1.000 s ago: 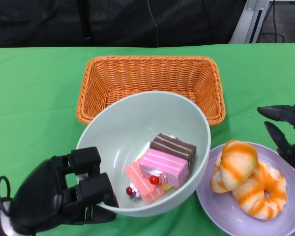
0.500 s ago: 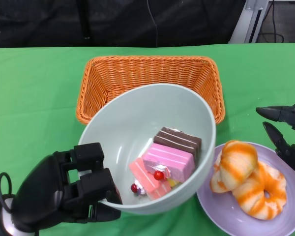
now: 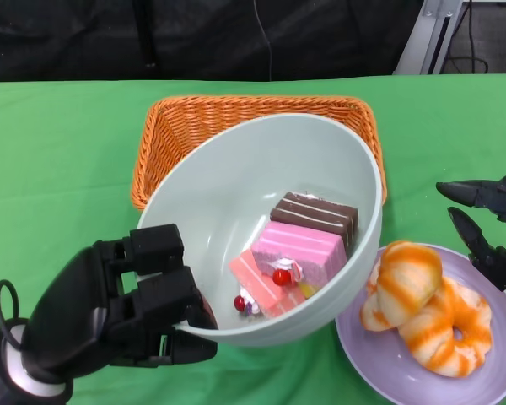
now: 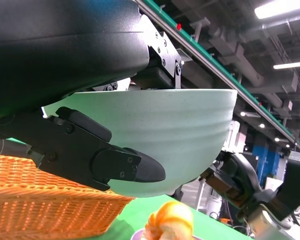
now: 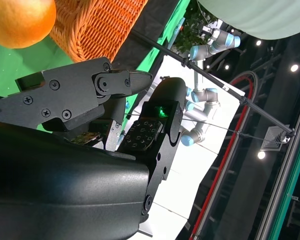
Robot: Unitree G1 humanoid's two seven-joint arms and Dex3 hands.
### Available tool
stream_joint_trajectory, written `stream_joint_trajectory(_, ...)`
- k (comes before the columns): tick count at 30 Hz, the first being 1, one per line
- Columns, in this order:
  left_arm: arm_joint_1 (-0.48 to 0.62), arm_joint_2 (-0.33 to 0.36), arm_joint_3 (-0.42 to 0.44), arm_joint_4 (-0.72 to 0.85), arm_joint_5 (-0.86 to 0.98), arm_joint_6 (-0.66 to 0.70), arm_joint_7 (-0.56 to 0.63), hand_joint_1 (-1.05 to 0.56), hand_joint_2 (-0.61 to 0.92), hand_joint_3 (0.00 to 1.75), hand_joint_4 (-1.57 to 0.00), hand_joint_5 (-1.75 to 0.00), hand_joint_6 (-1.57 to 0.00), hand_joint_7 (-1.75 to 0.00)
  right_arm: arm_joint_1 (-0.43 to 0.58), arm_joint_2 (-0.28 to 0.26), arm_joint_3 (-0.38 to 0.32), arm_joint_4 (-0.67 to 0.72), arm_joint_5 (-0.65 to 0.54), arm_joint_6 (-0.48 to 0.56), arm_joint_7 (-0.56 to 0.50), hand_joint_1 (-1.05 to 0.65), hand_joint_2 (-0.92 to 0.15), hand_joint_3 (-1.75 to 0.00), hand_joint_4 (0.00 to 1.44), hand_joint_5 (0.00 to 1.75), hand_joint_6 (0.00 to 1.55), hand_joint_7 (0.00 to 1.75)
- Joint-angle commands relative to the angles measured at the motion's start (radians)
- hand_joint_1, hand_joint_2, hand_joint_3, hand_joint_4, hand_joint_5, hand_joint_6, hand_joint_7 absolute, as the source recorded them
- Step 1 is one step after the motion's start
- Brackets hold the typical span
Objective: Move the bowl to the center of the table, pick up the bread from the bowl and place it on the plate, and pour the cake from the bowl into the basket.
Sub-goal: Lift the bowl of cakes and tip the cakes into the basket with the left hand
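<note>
Left hand (image 3: 110, 316) at the lower left of the head view, fingers (image 3: 164, 295) grasping the near rim of the pale green bowl (image 3: 228, 211). Bowl lifted clear of the green desk (image 3: 59, 169) and tilted, its far rim overlapping the back of the orange wicker basket (image 3: 185, 118) in the head view. Inside the bowl, resting low against the near wall: a brown chocolate cake slice (image 3: 316, 215), a pink cake slice (image 3: 302, 251) just in front of it and touching it, and a smaller salmon-pink slice (image 3: 261, 283) topped with white cream and red berries. Basket lying beyond the bowl, toward the dark backdrop. To the right of the bowl, a lilac plate (image 3: 371, 354) on the desk, carrying orange-and-white bread (image 3: 422, 308) piled in its middle; near edge of the bowl just beside the plate's left rim. Right hand (image 3: 489, 224) at the right edge, above the plate's far side, fingers (image 3: 476, 196) released and spread, holding nothing, apart from the bread. From the left wrist view, underside of the bowl (image 4: 180, 135) seen from below with black fingers (image 4: 115, 162) pressed against its outer wall, basket weave (image 4: 45, 210) beneath and a piece of bread (image 4: 172, 225) lower still. From the right wrist view, right hand's fingers (image 5: 90, 90) apart, basket corner (image 5: 100, 25) and bread (image 5: 20, 20) beyond them.
</note>
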Motion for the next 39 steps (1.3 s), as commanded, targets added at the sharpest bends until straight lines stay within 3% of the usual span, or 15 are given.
stream_joint_trajectory(1,-0.013,-0.016,0.035,-0.004,-0.081,-0.031,-0.048,-0.32,0.86,0.52,-0.79,-1.75,-0.62,-1.67,-0.011,-0.007,-0.001,0.007,0.007,-0.008,-0.003,-0.21,-0.92,-0.25,0.79,0.89,0.95,0.30)
stream_joint_trajectory(8,-0.022,-0.069,0.088,-0.027,-0.203,-0.008,-0.204,-0.27,0.86,0.53,-0.78,-1.75,-0.61,-1.71,-0.006,-0.010,0.007,0.008,0.009,-0.018,0.008,-0.22,-0.92,-0.26,0.80,0.89,0.95,0.31)
stream_joint_trajectory(10,-0.025,-0.090,0.105,-0.036,-0.229,0.007,-0.244,-0.22,0.82,0.54,-0.78,-1.75,-0.62,-1.72,-0.001,-0.009,0.011,0.004,0.010,-0.017,0.013,-0.22,-0.92,-0.26,0.80,0.89,0.95,0.31)
stream_joint_trajectory(14,-0.037,-0.129,0.134,-0.039,-0.260,0.018,-0.300,-0.19,0.68,0.74,-0.79,-1.75,-0.65,-1.66,0.006,-0.008,0.012,-0.001,-0.001,-0.021,0.009,-0.25,-0.92,-0.24,0.81,0.89,0.96,0.32)
stream_joint_trajectory(19,-0.059,-0.165,0.160,-0.021,-0.280,0.017,-0.344,-0.17,0.67,0.71,-0.78,-1.75,-0.60,-1.69,0.014,-0.008,0.025,-0.003,-0.005,-0.022,0.018,-0.28,-0.92,-0.24,0.81,0.87,0.96,0.32)
stream_joint_trajectory(27,-0.094,-0.216,0.208,0.003,-0.256,0.028,-0.347,-0.15,0.68,0.76,-0.78,-1.75,-0.65,-1.56,0.033,-0.008,0.047,-0.017,-0.015,-0.016,0.034,-0.29,-0.92,-0.24,0.81,0.87,0.97,0.34)
stream_joint_trajectory(33,-0.138,-0.219,0.213,0.048,-0.239,0.023,-0.348,-0.20,0.72,0.80,-0.78,-1.75,-0.62,-1.58,0.045,-0.004,0.058,-0.030,-0.024,-0.017,0.036,-0.28,-0.92,-0.24,0.81,0.87,0.96,0.34)
stream_joint_trajectory(36,-0.152,-0.227,0.212,0.068,-0.239,0.024,-0.345,-0.17,0.66,0.96,-0.79,-1.75,-0.65,-1.56,0.048,-0.001,0.060,-0.034,-0.030,-0.021,0.031,-0.28,-0.92,-0.24,0.82,0.88,0.96,0.35)
stream_joint_trajectory(39,-0.165,-0.233,0.213,0.089,-0.230,0.014,-0.331,-0.16,0.63,1.00,-0.79,-1.75,-0.66,-1.56,0.049,-0.001,0.062,-0.039,-0.028,-0.021,0.031,-0.29,-0.92,-0.25,0.81,0.88,0.96,0.36)
